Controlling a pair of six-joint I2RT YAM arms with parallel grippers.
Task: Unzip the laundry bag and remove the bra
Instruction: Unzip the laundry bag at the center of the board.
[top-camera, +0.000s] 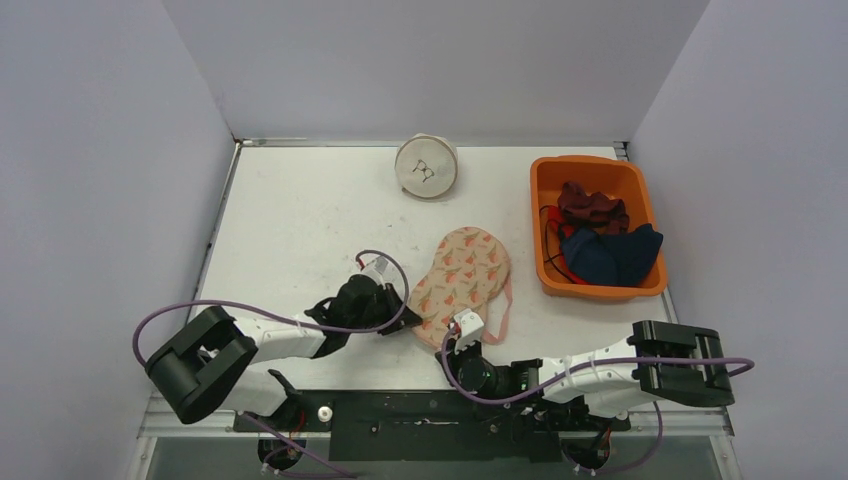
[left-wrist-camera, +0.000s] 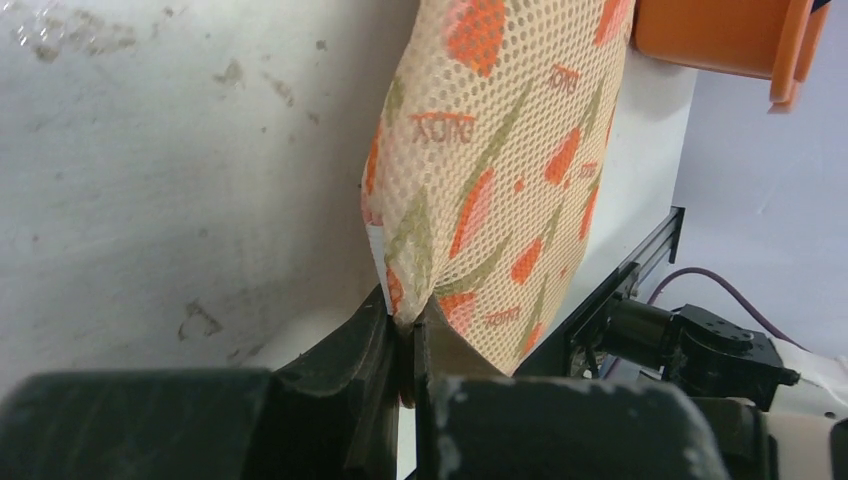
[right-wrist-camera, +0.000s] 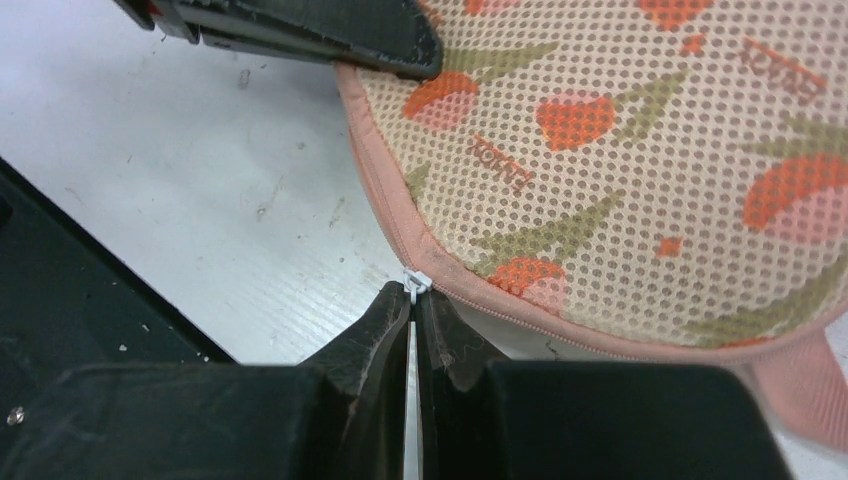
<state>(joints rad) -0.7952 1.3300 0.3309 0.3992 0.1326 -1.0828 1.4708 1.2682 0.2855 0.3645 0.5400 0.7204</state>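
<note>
Firstly, the right gripper (right-wrist-camera: 412, 300) was found closed, its two black fingertips pressed together on the small white zipper pull (right-wrist-camera: 416, 280) at the near rim of the laundry bag (right-wrist-camera: 620, 150). Only the right wrist view showed this contact. From above, the right gripper (top-camera: 466, 326) merely appeared to sit against the bag's near end. The zipper (right-wrist-camera: 500, 300) followed the pink edging of the bag. Whether any stretch of it stood open could not be told.

The left gripper (left-wrist-camera: 408, 330) was likewise closed, pinching a raised fold of the mesh at the bag's edge. The left wrist view showed the fabric drawn up into a peak between the fingers (left-wrist-camera: 360, 350). The top view showed only that the left gripper (top-camera: 392, 322) met the bag's left side. One finger of the left gripper (right-wrist-camera: 300, 30) also crossed the upper part of the right wrist view, lying on the bag's rim.

The laundry bag (top-camera: 462, 275) was a beige mesh pouch printed with orange and green motifs. It lay flat on the white table (top-camera: 300, 220) between the two arms, near the front edge. What it contained could not be made out through the mesh. A pink strap (top-camera: 506, 305) looped out on its right side.

Further out, an orange basket (top-camera: 590, 160) stood to the right, holding a dark red garment (top-camera: 592, 208) and a navy garment (top-camera: 610, 255). A white round item (top-camera: 426, 167) lay at the far edge of the table.
</note>
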